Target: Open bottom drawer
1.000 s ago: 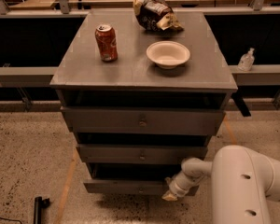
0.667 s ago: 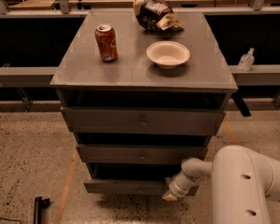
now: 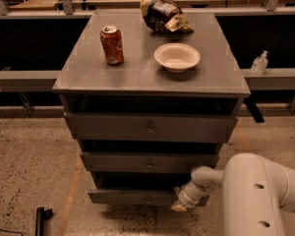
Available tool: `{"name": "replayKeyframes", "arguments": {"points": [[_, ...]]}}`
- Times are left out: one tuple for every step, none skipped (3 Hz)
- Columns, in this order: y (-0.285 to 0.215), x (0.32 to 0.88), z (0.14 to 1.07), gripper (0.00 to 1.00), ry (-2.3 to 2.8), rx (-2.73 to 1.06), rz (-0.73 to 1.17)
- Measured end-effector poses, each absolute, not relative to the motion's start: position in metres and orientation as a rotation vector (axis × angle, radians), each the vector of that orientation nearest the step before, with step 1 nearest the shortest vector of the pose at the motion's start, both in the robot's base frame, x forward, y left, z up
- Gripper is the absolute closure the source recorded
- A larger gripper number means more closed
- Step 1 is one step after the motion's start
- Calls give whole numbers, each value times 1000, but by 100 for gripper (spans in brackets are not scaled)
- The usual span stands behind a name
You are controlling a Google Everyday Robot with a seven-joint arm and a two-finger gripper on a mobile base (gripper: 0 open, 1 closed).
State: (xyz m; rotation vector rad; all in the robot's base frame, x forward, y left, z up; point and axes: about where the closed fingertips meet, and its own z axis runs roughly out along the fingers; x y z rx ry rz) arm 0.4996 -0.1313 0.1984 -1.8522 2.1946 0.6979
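The bottom drawer (image 3: 130, 196) is the lowest of three grey drawers in the cabinet. Its flat front juts a little forward of the drawer above, with a dark gap over it. Its small round knob (image 3: 148, 199) shows at the middle. My gripper (image 3: 180, 205) is at the right end of that drawer front, low near the floor, at the end of my white arm (image 3: 255, 191). The middle drawer (image 3: 148, 162) and top drawer (image 3: 148, 128) sit above.
On the cabinet top (image 3: 137, 73) stand a red soda can (image 3: 111, 44), a white bowl (image 3: 177, 57) and a crumpled snack bag (image 3: 162, 11). A sanitizer bottle (image 3: 259, 63) sits on a ledge at the right. A dark object (image 3: 39, 219) lies on the speckled floor at the lower left.
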Motion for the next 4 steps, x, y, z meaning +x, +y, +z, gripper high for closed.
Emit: {"name": "replayKeyframes", "arguments": {"points": [[-131,500,198,36,2195,-1852,698],[-131,499,198,12,2195,-1852,698],[-131,499,198,2,2195,-1852,698],[-131,499,198,25,2195,-1852,698]]}}
